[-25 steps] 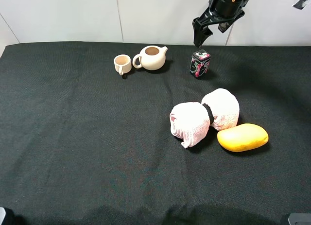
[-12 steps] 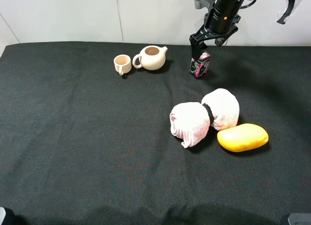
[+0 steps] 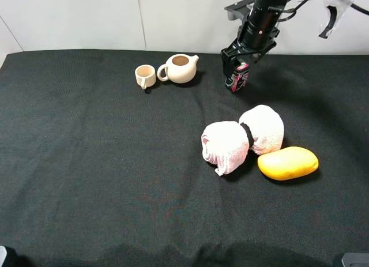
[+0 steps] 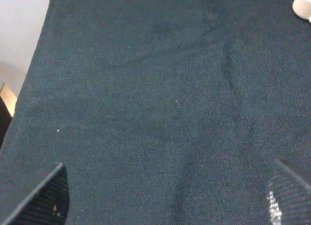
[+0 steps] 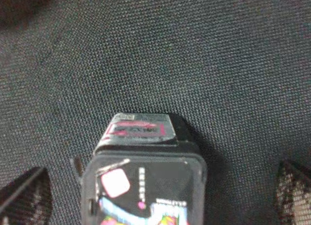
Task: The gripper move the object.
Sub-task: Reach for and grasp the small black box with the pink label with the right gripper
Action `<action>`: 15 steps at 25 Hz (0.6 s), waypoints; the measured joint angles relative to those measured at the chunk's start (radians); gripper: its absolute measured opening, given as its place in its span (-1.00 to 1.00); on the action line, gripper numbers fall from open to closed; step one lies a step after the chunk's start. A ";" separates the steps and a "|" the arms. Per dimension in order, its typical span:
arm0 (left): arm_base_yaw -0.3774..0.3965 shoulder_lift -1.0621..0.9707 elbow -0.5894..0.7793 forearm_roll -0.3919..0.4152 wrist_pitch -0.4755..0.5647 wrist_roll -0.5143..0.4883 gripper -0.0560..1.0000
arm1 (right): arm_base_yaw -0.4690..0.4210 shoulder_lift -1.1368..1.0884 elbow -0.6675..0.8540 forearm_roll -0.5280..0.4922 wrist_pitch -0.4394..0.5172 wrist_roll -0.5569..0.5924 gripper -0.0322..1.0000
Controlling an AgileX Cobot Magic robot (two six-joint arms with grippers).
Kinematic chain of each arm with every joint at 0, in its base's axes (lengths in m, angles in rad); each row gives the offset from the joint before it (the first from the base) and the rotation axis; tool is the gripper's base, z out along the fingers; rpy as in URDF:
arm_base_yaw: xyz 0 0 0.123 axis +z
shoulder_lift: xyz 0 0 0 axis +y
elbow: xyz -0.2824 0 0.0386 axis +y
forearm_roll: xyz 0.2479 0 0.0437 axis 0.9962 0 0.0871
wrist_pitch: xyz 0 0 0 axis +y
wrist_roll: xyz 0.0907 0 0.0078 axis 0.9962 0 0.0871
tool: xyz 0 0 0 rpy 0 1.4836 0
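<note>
Grasp step: my right gripper [image 3: 236, 64] hangs over the tin [image 3: 238, 78], fingers wide, one to each side, not yet closed. The tin sits right of the teapot [image 3: 180, 68], near the far edge of the black cloth [image 3: 86, 175]. Next: close squarely, then lift. White wall [image 3: 75, 19] behind.
</note>
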 joint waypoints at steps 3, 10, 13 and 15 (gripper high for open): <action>0.000 0.000 0.000 0.000 0.000 0.000 0.71 | 0.000 0.008 0.000 0.002 -0.006 0.003 0.41; 0.000 0.000 0.000 0.000 0.000 0.000 0.71 | 0.000 0.011 0.000 0.006 -0.029 0.006 0.41; 0.000 0.000 0.000 0.000 0.000 0.000 0.71 | 0.000 0.025 0.000 0.006 -0.034 0.012 0.41; 0.000 0.000 0.000 0.000 0.000 0.000 0.71 | 0.000 0.040 0.000 0.007 -0.034 0.014 0.41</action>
